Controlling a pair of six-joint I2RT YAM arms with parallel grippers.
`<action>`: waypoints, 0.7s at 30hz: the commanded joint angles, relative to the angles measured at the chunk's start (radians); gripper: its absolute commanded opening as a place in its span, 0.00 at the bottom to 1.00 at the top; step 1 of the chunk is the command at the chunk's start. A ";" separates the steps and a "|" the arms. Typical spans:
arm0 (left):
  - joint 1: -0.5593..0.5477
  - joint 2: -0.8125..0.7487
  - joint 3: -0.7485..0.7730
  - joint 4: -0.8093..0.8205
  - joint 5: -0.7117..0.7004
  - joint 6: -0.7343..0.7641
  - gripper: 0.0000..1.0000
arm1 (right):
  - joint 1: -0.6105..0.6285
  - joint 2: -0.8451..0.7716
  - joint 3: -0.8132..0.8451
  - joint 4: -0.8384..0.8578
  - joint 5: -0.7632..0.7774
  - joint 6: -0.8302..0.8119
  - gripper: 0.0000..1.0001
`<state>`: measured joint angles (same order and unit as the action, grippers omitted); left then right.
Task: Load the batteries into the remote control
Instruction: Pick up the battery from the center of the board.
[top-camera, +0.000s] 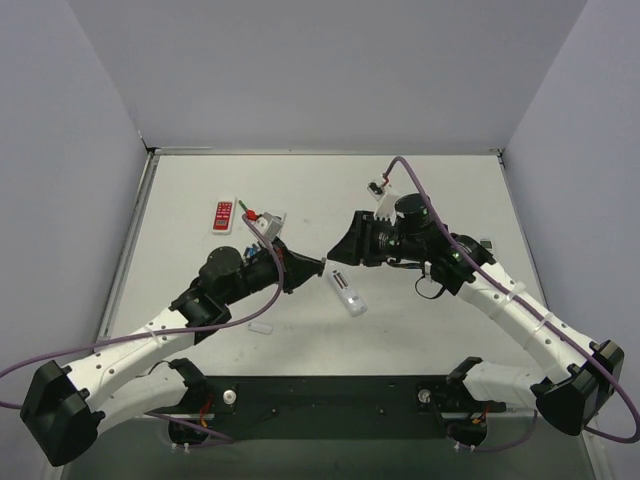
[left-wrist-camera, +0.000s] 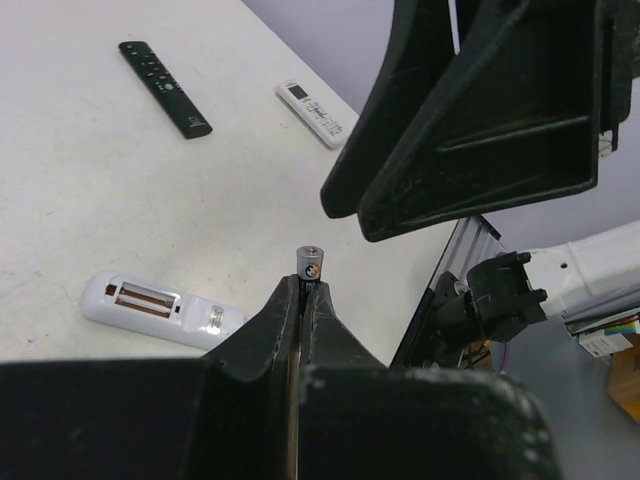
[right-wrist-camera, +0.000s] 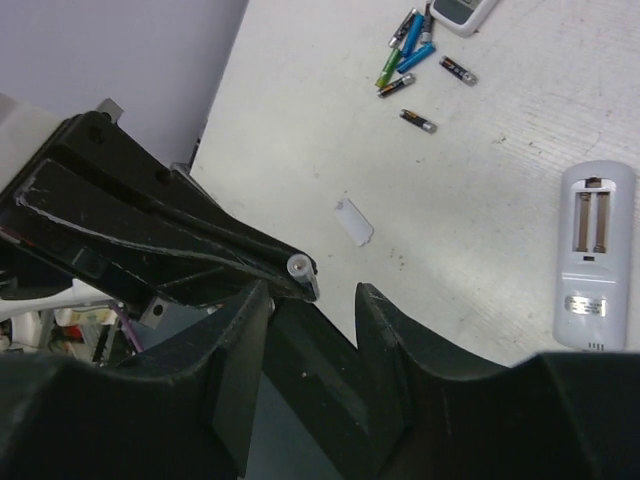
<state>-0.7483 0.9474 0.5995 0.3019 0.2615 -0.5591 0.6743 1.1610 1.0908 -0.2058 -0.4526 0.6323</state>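
Note:
My left gripper (left-wrist-camera: 306, 288) is shut on a slim battery (left-wrist-camera: 309, 262) whose grey end sticks out past the fingertips. In the right wrist view that battery (right-wrist-camera: 303, 273) sits between the parted jaws of my right gripper (right-wrist-camera: 315, 300), close to its left finger. The two grippers meet above the table's middle, left (top-camera: 316, 266) and right (top-camera: 338, 252). The white remote control (top-camera: 348, 292) lies just below them with its battery recess (right-wrist-camera: 590, 220) open and facing up. Several loose batteries (right-wrist-camera: 405, 50) lie in a cluster at the far left (top-camera: 250, 212).
The remote's small white battery cover (top-camera: 260, 326) lies near the left arm. A red remote (top-camera: 223, 216) lies at the back left. A black remote (left-wrist-camera: 165, 75) and a white remote with a display (left-wrist-camera: 310, 108) lie toward the right side.

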 joint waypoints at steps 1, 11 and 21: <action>-0.042 0.017 0.062 0.124 0.030 0.039 0.00 | -0.010 -0.017 0.026 0.091 -0.081 0.078 0.35; -0.071 0.047 0.082 0.149 0.022 0.053 0.00 | -0.022 -0.024 -0.006 0.118 -0.113 0.116 0.24; -0.079 0.056 0.082 0.167 -0.018 0.041 0.00 | -0.036 -0.021 -0.025 0.112 -0.138 0.122 0.21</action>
<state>-0.8192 1.0035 0.6331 0.3851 0.2676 -0.5228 0.6464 1.1606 1.0744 -0.1169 -0.5541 0.7410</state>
